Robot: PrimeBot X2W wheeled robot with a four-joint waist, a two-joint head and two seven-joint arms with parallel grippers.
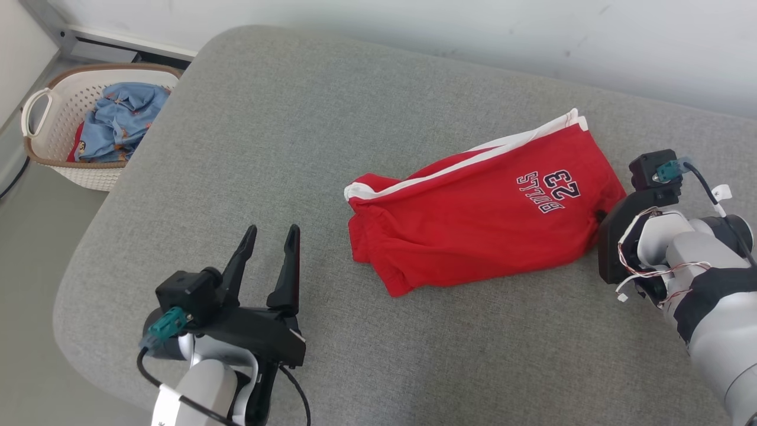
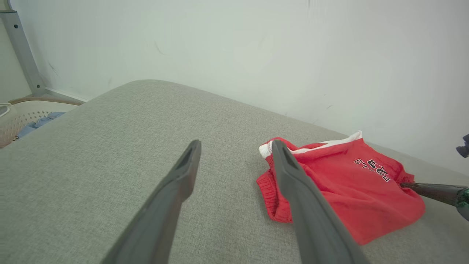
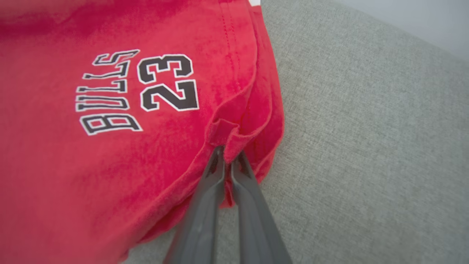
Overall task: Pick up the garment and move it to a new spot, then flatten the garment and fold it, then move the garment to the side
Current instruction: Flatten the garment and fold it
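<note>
The garment [image 1: 473, 219] is a pair of red shorts with white side stripes and "BULLS 23" printed in black. It lies rumpled on the right half of a grey padded surface [image 1: 284, 118]. My right gripper [image 1: 598, 218] is at the garment's right edge. The right wrist view shows this right gripper [image 3: 229, 152] shut on a small fold of the hem of the garment [image 3: 110, 154]. My left gripper [image 1: 273, 231] stands open near the front left, a short way left of the garment, nothing between its fingers. In the left wrist view, the left gripper [image 2: 236, 145] points past the garment's left end.
A white laundry basket [image 1: 36, 112] holding blue clothing [image 1: 118, 118] sits on the floor off the surface's back-left corner. A pale wall [image 1: 473, 35] runs close behind the surface. The grey surface's left part lies bare.
</note>
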